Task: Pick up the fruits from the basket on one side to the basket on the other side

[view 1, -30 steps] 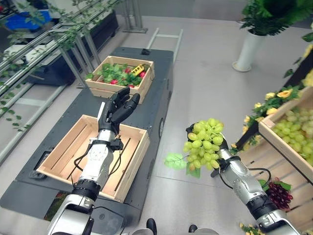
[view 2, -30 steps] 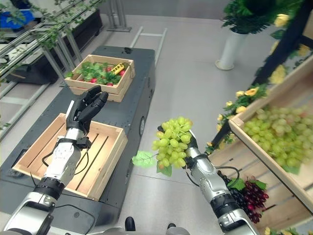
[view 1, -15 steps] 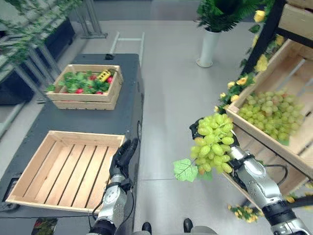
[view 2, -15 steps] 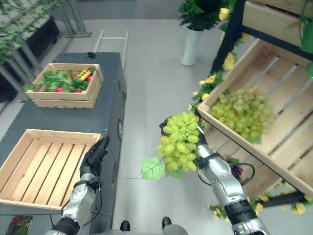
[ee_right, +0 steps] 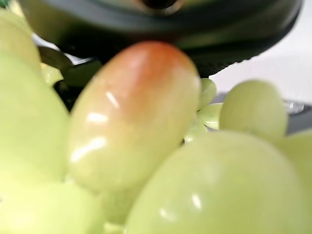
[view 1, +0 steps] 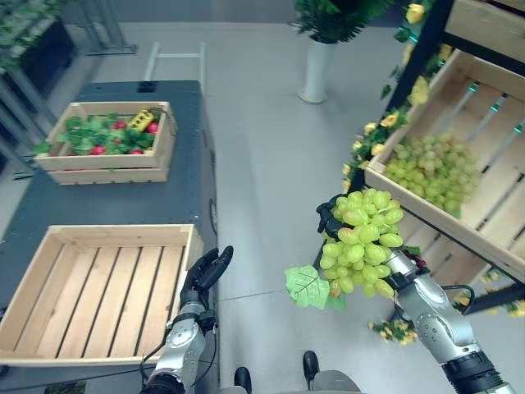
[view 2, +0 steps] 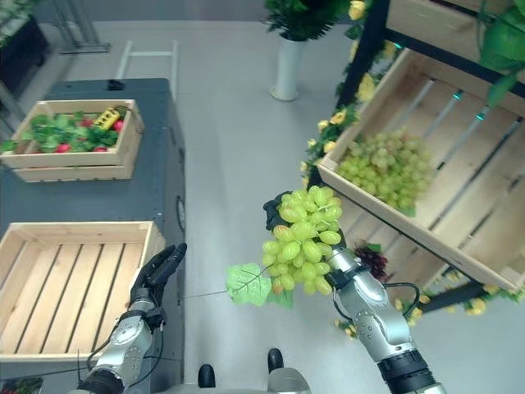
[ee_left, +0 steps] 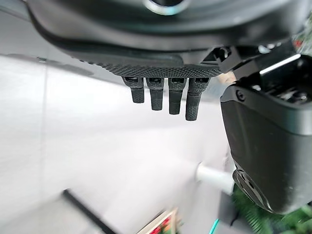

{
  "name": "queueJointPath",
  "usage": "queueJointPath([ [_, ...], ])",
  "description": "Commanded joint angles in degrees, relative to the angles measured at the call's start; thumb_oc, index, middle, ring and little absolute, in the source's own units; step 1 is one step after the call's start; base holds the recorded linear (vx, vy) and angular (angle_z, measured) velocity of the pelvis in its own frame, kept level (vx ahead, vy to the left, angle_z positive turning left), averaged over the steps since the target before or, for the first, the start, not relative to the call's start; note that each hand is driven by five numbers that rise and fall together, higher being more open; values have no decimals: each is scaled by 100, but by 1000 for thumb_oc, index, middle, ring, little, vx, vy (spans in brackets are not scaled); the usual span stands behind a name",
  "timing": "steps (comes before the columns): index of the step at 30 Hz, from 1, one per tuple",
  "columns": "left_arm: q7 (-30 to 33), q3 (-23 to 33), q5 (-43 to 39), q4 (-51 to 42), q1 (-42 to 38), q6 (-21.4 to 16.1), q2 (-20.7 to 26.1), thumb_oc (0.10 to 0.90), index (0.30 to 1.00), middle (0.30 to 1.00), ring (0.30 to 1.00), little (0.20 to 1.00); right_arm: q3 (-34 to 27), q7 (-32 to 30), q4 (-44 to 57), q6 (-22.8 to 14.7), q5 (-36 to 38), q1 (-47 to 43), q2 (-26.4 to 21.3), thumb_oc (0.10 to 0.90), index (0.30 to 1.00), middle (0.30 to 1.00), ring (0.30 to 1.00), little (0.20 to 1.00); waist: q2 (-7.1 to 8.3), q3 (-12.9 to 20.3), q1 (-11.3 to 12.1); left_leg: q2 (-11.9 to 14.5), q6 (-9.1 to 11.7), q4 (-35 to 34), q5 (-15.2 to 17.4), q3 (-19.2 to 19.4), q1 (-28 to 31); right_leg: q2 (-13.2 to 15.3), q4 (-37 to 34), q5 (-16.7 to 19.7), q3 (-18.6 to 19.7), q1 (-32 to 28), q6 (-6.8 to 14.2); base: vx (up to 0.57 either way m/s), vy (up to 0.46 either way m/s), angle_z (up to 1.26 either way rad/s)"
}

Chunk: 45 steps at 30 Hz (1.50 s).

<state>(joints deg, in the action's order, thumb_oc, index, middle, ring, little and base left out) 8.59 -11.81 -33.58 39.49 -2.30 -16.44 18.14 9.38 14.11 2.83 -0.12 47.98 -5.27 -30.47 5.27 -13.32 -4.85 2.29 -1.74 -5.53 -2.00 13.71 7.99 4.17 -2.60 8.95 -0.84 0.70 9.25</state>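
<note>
My right hand [view 2: 274, 213] is shut on a bunch of green grapes [view 1: 359, 242] with a green leaf [view 1: 308, 286] hanging below. The bunch hangs in the air over the floor, between the dark cart [view 1: 123, 201] and the shelf. Up close, the grapes [ee_right: 131, 117] crowd against the palm. An empty wooden crate [view 1: 98, 235] lies on the cart at the lower left. My left hand [view 1: 205, 275] is open beside that crate's right edge, fingers [ee_left: 169, 100] straight and holding nothing. To the right, a slanted shelf crate [view 1: 410, 201] holds more green grapes [view 1: 426, 164].
A second crate [view 1: 107, 175], with leafy greens and red produce, stands at the cart's far end. A white vase [view 1: 316, 70] with a plant is on the floor beyond. Purple grapes [view 2: 373, 261] lie on a lower shelf, and yellow flowers trim the shelf frame.
The camera has swung right toward the shelf. My left hand has come down from above the empty crate to beside its right edge. The grapes stay in my right hand.
</note>
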Motion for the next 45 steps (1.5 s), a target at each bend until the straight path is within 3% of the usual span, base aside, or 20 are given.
queueJointPath([
  [1, -209, 56, 5, -125, -376, -414, 216, 800, 900, 900, 900, 900, -828, 559, 642, -597, 702, -1017, -512, 400, 300, 300, 300, 300, -164, 281, 67, -83, -71, 282, 856, -57, 2, 84, 823, -812, -511, 3, -77, -15, -80, -49],
  [7, -243, 291, -407, 317, -346, -368, -7, 800, 900, 900, 900, 900, -1239, 569, 778, -396, 718, -1178, -895, 400, 300, 300, 300, 300, -46, 543, 23, -76, 79, 178, 878, 0, 93, 12, -188, -726, -395, -533, -198, 53, -73, -19],
  [12, -455, 208, -422, 625, -214, -508, -174, 800, 900, 900, 900, 900, -1593, 539, 967, -168, 905, -1146, -1229, 400, 300, 300, 300, 300, -40, 674, -103, -80, 131, 82, 898, 37, 218, -45, -192, -787, -331, -615, -243, 73, -2, 0],
  [17, -498, 92, -377, 741, -211, -583, -192, 800, 900, 900, 900, 900, -1833, 264, 795, -190, 837, -1223, -1588, 400, 300, 300, 300, 300, -11, 764, -176, -89, 142, 71, 942, 48, 287, -68, -208, -809, -280, -657, -252, 44, 11, -3],
  [25, -505, -127, -147, 705, -309, -569, -112, 800, 900, 900, 900, 900, -2034, -278, -698, -217, 730, -1651, -2224, 400, 300, 300, 300, 300, 51, 856, -186, -74, 142, 88, 972, 1, 319, -121, -211, -836, -211, -694, -268, 13, 3, -4],
  [28, -524, -250, -187, 780, -336, -580, -103, 800, 900, 900, 900, 900, -2019, -354, -1504, 36, 1172, -1962, -2610, 400, 300, 300, 300, 300, 86, 903, -151, -60, 152, 66, 955, -20, 330, -153, -229, -841, -197, -713, -290, 19, -12, -3],
  [34, -572, -363, -244, 865, -341, -558, -108, 800, 900, 900, 900, 900, -1950, -437, -2622, 306, 1357, -2412, -3074, 400, 300, 300, 300, 300, 131, 946, -64, -39, 186, 53, 944, -85, 314, -191, -240, -864, -240, -734, -329, 0, 0, 0],
  [45, -591, -543, -129, 835, -232, -567, -77, 800, 900, 900, 900, 900, -1147, -676, -4886, 921, 291, -3664, -3992, 400, 300, 300, 300, 300, 235, 934, 226, -33, 216, 53, 891, -258, 266, -206, -240, -874, -393, -773, -371, -1, -1, 1],
])
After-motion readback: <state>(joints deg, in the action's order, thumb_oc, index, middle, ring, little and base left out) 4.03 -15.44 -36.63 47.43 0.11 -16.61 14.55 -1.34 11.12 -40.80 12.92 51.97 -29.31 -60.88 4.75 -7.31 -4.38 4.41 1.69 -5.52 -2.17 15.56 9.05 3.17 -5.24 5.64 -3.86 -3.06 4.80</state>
